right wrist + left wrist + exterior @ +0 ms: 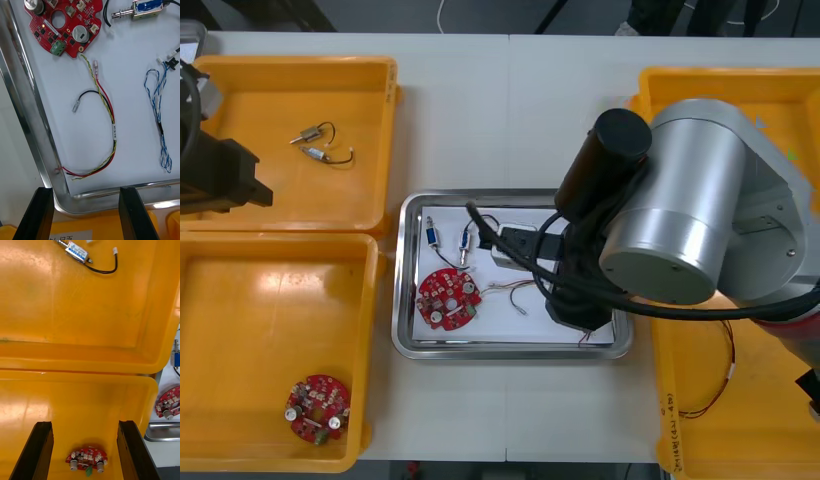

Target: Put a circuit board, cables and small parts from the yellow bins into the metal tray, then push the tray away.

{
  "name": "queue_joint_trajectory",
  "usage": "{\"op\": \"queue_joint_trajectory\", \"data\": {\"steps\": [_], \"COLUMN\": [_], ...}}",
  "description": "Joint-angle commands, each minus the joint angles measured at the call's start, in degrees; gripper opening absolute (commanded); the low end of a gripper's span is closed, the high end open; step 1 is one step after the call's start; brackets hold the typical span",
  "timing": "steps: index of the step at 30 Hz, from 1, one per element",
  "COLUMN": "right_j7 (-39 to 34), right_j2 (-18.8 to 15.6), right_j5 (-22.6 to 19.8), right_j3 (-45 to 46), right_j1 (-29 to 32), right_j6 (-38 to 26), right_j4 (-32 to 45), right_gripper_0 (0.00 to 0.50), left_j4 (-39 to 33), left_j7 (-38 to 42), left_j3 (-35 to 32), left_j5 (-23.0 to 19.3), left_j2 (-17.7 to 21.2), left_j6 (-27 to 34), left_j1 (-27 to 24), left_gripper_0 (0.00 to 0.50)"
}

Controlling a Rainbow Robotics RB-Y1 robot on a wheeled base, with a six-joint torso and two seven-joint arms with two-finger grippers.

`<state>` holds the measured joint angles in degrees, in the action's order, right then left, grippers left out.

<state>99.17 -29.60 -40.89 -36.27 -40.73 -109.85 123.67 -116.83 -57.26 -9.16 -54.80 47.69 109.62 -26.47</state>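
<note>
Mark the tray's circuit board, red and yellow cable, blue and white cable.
circuit board (64, 30): right wrist view, red face below hole.
red and yellow cable (114, 131): right wrist view, white label.
blue and white cable (160, 128): right wrist view, dark band.

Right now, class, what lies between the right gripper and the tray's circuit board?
The red and yellow cable, beyond the metal tray's rim, seen in the right wrist view.

The tray (90, 202) has a polished, mirror-bright metal rim and a smooth matt white floor. The bins (90, 315) are glossy moulded plastic. The circuit board (41, 26) has a satin red face with shiny metal caps. The cables (108, 108) have smooth plastic sheathing. The right arm (690, 200) looks like brushed silver metal, and the right gripper (85, 193) has matt black fingers (37, 213).
</note>
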Motion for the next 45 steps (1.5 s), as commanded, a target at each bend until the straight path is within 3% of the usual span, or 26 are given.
{"op": "queue_joint_trajectory", "data": {"steps": [1,11,23,45], "right_j7": [7.2,7.3,6.9,7.2], "right_j2": [3.1,6.5,9.0,10.2], "right_j5": [2.9,6.7,6.8,13.6], "right_j3": [-4.9,-13.7,-18.9,-20.9], "right_j1": [-3.0,-4.1,-4.1,4.3], "right_j6": [0.4,6.2,7.2,10.1], "right_j4": [-1.1,-6.1,-11.2,-11.2], "right_gripper_0": [0.5,0.5,0.5,0.5], "left_j4": [-3.6,-4.4,-5.4,-6.1], "left_j7": [-4.7,-6.1,-8.2,-10.6], "left_j3": [-3.9,-6.7,-8.7,-8.7], "left_j5": [-0.8,-0.5,0.1,1.1], "left_j2": [2.8,1.7,1.6,1.5], "left_j6": [0.4,0.4,0.4,0.4], "left_j1": [4.2,5.8,8.6,10.4], "left_gripper_0": [0.5,0.5,0.5,0.5]}}
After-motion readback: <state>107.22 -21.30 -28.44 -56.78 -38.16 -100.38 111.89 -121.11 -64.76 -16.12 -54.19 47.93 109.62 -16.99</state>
